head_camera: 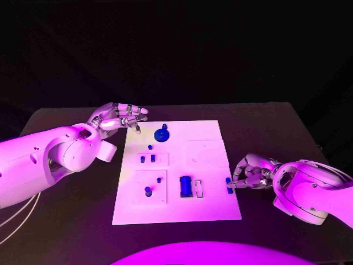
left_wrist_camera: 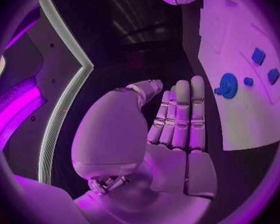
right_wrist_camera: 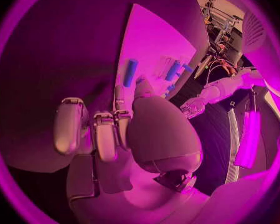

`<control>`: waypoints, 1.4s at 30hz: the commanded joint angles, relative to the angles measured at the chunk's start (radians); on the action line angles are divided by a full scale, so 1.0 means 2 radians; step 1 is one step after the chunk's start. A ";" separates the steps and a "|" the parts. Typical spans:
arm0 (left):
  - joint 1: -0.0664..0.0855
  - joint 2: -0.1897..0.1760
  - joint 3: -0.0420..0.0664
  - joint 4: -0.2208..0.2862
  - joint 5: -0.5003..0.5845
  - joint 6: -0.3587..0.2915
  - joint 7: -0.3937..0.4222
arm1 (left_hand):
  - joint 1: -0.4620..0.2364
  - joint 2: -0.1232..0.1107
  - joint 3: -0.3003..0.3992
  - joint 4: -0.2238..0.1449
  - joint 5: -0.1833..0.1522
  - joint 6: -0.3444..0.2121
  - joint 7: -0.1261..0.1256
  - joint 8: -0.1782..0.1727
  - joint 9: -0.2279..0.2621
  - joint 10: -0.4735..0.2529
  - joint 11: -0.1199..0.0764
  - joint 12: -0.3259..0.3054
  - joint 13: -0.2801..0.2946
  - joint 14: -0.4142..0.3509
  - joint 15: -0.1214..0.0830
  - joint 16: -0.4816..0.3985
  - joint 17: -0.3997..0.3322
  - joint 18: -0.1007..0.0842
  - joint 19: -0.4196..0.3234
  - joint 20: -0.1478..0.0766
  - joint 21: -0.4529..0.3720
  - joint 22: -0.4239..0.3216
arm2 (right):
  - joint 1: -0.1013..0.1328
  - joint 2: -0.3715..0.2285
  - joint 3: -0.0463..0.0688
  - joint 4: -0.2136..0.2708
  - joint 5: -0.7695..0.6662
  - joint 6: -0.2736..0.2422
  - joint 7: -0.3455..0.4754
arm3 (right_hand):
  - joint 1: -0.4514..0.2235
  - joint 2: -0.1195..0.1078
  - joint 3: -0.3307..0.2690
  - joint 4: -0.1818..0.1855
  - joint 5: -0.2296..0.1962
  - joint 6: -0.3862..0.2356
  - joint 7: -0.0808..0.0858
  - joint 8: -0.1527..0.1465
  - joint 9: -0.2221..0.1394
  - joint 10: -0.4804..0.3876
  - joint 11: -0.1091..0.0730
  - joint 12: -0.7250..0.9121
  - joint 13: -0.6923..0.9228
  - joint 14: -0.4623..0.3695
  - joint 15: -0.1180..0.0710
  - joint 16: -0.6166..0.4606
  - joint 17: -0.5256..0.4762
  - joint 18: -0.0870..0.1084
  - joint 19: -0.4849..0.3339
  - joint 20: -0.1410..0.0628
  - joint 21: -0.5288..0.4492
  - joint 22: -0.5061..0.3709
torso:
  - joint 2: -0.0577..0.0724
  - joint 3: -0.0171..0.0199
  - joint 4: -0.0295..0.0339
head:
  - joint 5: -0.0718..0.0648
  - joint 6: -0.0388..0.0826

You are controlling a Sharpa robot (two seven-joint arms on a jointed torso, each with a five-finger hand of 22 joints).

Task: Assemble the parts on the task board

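The white task board (head_camera: 204, 207) lies mid-table. On it are a blue gear-shaped part (head_camera: 162, 133), two small blue pieces (head_camera: 147, 159) in a recess, a blue block (head_camera: 185, 186) and a small blue part (head_camera: 148, 191). My left hand (head_camera: 121, 117) hovers at the board's far left corner, fingers straight and side by side (left_wrist_camera: 180, 117), holding nothing; the gear (left_wrist_camera: 227, 85) is just to the right of them. My right hand (head_camera: 252, 171) sits at the board's right edge, fingers curled. Its thumb and a fingertip (right_wrist_camera: 119, 95) are at the near end of a slim blue piece (head_camera: 229, 185) (right_wrist_camera: 130, 72) at that edge.
Black tabletop (head_camera: 65, 232) surrounds the board. A white slotted insert (head_camera: 199, 188) sits beside the blue block. The board's far right quarter (head_camera: 204, 152) is bare white.
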 commanded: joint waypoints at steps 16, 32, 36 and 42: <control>0.000 -0.001 0.000 0.002 0.002 0.003 0.005 | -0.002 0.001 0.001 0.003 0.003 -0.003 -0.002 0.001 -0.001 -0.003 -0.001 0.002 -0.001 -0.002 0.002 0.000 0.001 0.008 0.002 0.001 -0.002 -0.001 | -0.014 0.029 0.000 -0.014 -0.030 0.017 -0.018 | 0.001 -0.002 -0.006 0.001 0.002 0.011 -0.003 0.002 0.001 0.015 -0.005 -0.002 0.075 0.045 -0.003 0.001 0.093 -0.001 0.010 -0.001 0.000 0.092 | 0.000 0.0001 -0.0004 | 0.004 -0.002; 0.000 -0.001 0.000 0.001 0.002 0.005 0.003 | -0.002 0.001 0.000 0.005 0.003 -0.004 -0.002 0.002 -0.001 -0.004 -0.001 0.003 -0.001 -0.002 0.002 0.000 0.001 0.008 0.003 0.001 -0.004 -0.002 | -0.018 0.066 0.000 -0.038 -0.092 0.041 -0.042 | 0.041 -0.006 -0.004 -0.007 0.004 0.015 -0.008 0.002 0.001 0.015 -0.009 -0.003 0.075 0.045 -0.008 0.000 0.092 -0.001 0.010 -0.006 0.000 0.093 | 0.000 0.0001 0.0002 | 0.004 -0.003; 0.000 -0.001 0.000 0.001 0.002 0.005 0.003 | -0.002 0.001 0.000 0.005 0.003 -0.004 -0.002 0.002 -0.001 -0.004 -0.001 0.003 -0.001 -0.002 0.002 0.000 0.001 0.008 0.003 0.001 -0.004 -0.002 | -0.018 0.068 0.000 -0.038 -0.095 0.042 -0.043 | 0.063 -0.006 0.017 -0.001 0.006 0.017 -0.009 -0.003 -0.002 0.014 -0.011 -0.004 0.075 0.045 -0.009 0.000 0.091 -0.001 0.010 -0.007 0.000 0.093 | 0.000 -0.0003 -0.0003 | 0.004 -0.003; 0.000 -0.001 0.000 0.001 0.002 0.005 0.002 | -0.002 0.001 0.000 0.005 0.003 -0.004 -0.002 0.002 -0.001 -0.004 -0.001 0.003 -0.001 -0.002 0.002 0.000 0.001 0.008 0.003 0.001 -0.004 -0.002 | -0.018 0.067 0.000 -0.033 -0.084 0.031 -0.044 | 0.080 -0.007 0.042 -0.001 0.007 0.021 -0.011 -0.005 -0.004 0.014 -0.012 -0.004 0.075 0.045 -0.010 0.000 0.092 -0.002 0.011 -0.008 0.001 0.093 | -0.001 0.0000 -0.0001 | 0.004 -0.002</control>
